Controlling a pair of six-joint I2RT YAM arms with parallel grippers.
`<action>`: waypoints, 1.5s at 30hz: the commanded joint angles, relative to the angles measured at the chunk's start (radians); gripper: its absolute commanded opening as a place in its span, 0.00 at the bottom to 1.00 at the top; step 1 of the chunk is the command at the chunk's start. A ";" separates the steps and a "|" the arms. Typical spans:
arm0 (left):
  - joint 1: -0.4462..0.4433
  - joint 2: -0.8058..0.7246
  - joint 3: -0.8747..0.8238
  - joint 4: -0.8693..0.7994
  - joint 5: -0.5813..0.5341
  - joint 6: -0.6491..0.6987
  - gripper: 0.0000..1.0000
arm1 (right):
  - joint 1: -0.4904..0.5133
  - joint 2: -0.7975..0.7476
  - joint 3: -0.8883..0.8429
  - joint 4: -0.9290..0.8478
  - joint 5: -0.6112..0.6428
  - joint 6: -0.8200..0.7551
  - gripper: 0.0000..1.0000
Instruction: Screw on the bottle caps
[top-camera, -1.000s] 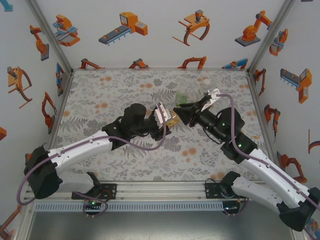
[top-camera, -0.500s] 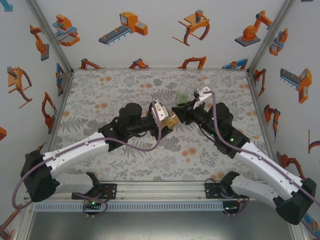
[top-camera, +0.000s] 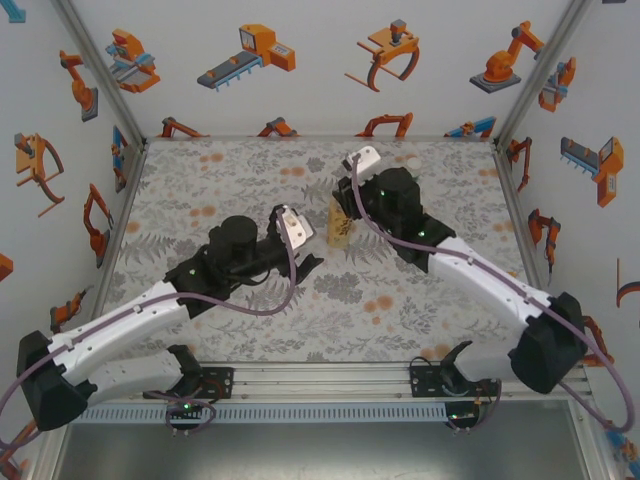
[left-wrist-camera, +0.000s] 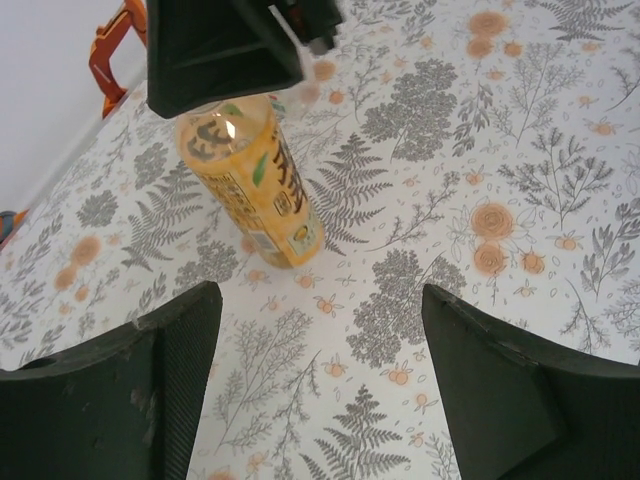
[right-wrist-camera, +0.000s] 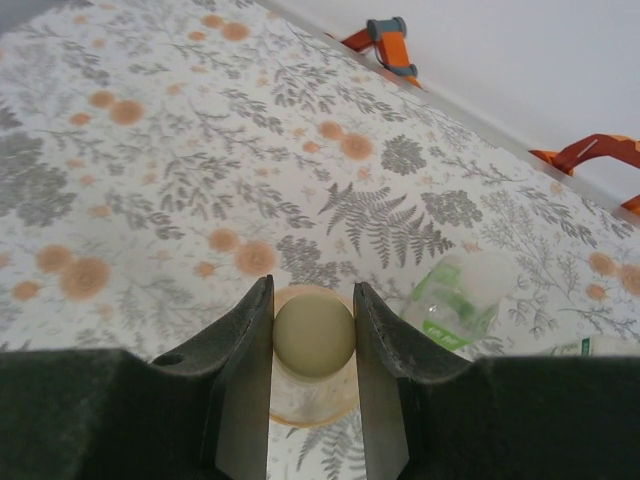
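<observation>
Right now the yellow bottle (top-camera: 340, 228) hangs in the air above the floral cloth (top-camera: 220, 180), a little beyond the middle of the table, between the two arms. The right gripper (top-camera: 339, 207) points nearly level and holds it by its cap. In the right wrist view its two fingers (right-wrist-camera: 245, 345) press against opposite sides of a pale yellow cap (right-wrist-camera: 313, 335), with no gap showing on either side. The cap sits on the bottle's mouth, and the amber rim of the bottle shows just below and around it. Whether the cap is fully threaded on cannot be told.

From the left wrist view the same bottle rises with its label facing the camera, and its top disappears under the black body of the right gripper. The bottle's base is off the cloth.

The left gripper (left-wrist-camera: 318, 300) hangs high over the cloth on the near side of the bottle, apart from it, and points toward it. Its jaws are spread wide and hold nothing; only fern and flower print lies between them. From above, this gripper sits just left of and nearer than the bottle.

Beside the yellow bottle, to its right in the right wrist view, is a green bottle (right-wrist-camera: 455, 298). It is near the yellow one but not touching it, on the side toward the white back wall (right-wrist-camera: 560, 60). Its pale top faces the camera, and I cannot tell whether that is a cap.
</observation>
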 joint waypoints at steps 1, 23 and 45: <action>0.007 -0.048 -0.020 -0.050 -0.038 -0.014 0.75 | -0.039 0.085 0.093 0.095 -0.041 -0.026 0.00; 0.011 -0.145 -0.059 -0.132 -0.107 -0.060 0.75 | -0.134 0.503 0.444 0.068 -0.165 0.026 0.00; 0.011 -0.149 -0.085 -0.118 -0.120 -0.074 0.75 | -0.135 0.539 0.470 -0.011 -0.193 -0.013 0.18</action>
